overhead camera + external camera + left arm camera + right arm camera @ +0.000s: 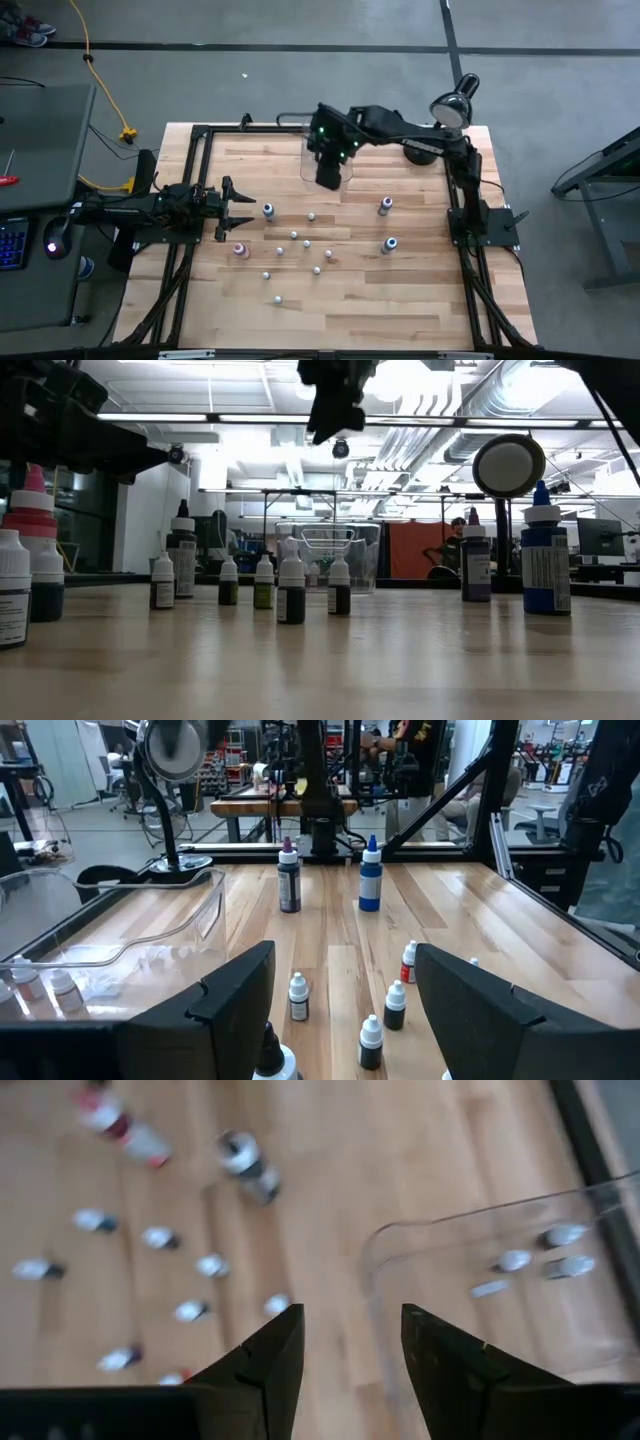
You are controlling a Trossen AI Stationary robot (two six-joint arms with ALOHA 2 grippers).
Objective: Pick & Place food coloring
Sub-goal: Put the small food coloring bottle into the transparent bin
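With fingers parted and empty, the right gripper [345, 1365] hung above the clear bin's [375, 1255] near rim, several food coloring bottles [515, 1261] inside, others [294, 236] nearby on the table; judged between picks, needing another bottle; left gripper [238, 210] waited released beside them.

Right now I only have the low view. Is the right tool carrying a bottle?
Observer: No. In its wrist view the right tool is open, with nothing between the fingers.
Operator: Where is it relative to the bin?
Observer: From above, it hangs over the edge of the clear bin that faces the loose bottles.
Operator: Anything in the bin?
Observer: Yes, at least three small bottles in the bin, standing on its floor.
Operator: Left arm?
Observer: The left tool is open and empty at the left side of the table.
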